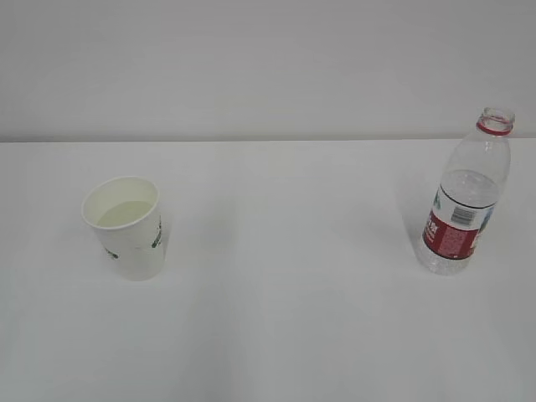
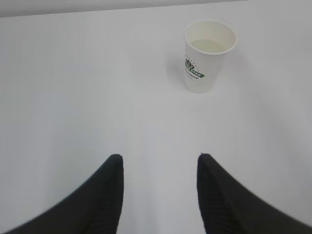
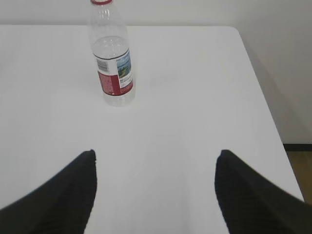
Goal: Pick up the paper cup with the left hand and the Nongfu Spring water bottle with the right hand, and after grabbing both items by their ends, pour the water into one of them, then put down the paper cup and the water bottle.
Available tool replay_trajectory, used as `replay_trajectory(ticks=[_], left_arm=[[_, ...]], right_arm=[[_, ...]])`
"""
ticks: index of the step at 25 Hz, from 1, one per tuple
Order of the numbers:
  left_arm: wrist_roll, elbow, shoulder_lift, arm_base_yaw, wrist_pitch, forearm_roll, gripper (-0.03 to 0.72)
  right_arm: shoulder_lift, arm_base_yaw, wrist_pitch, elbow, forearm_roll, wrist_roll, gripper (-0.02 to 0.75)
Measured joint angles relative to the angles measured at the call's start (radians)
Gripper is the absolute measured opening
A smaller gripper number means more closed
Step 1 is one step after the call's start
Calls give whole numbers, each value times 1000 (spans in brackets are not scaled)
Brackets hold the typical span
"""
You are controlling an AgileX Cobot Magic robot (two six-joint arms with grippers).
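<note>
At the bottom of the left wrist view the left end effector (image 2: 160,161) shows two black fingers spread apart with bare white table (image 2: 73,97) between them, gripping nothing. Beyond it, in the upper right of that frame, the paper cup (image 2: 207,61) stands upright on the table, well apart from the fingers, with pale water (image 2: 209,45) in its bottom. At the bottom of the right wrist view the right end effector (image 3: 156,153) is wide open and empty. Farther up, in the upper left of that frame, the Nongfu Spring water bottle (image 3: 113,58) stands upright and capless. In the exterior view the cup sits left of centre and the bottle far right, well apart; neither end effector appears there.
</note>
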Motion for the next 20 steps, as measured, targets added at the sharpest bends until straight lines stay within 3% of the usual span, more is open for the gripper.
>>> replay_trajectory(ticks=[20], left_arm=[[0,64,-38,0,-12,-14,349]], right_arm=[[0,0,-68,140,36,0,568]])
